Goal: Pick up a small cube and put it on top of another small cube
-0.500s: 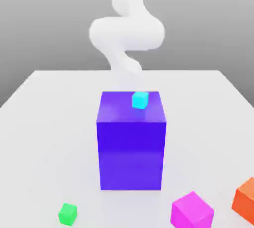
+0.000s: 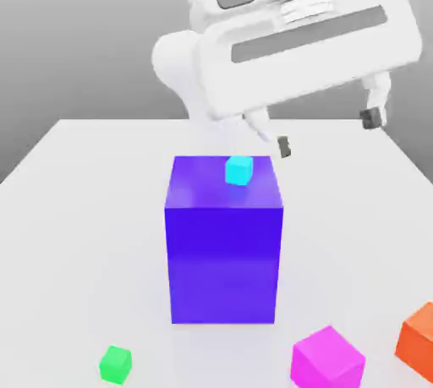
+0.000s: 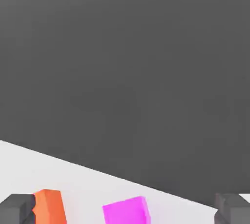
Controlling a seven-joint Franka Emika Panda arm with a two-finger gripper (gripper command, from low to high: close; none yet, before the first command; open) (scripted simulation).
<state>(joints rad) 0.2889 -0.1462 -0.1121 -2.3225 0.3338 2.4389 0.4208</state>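
**Operator:** Where is your hand, and what is it doing?

**Observer:** Your hand [image 2: 328, 131] hangs in the air above the counter [image 2: 76, 209], up behind the big purple block [image 2: 223, 264] and toward the exterior view's right. Its two dark fingertips [image 2: 369, 117] stand wide apart with nothing between them.

**Operator:** And the small cubes?

**Observer:** You will find the cyan cube [image 2: 238, 171] sitting on top of the purple block, near its far edge. The green cube [image 2: 115, 364] lies on the counter in front of the block, toward the exterior view's left, well apart from the hand.

**Operator:** Anything else on the counter?

**Observer:** A magenta cube [image 2: 326, 359] sits in front of the block toward the exterior view's right, and an orange cube [image 2: 418, 341] lies just beyond it at the frame's edge. Your hand view catches both of these as well, between the fingertips.
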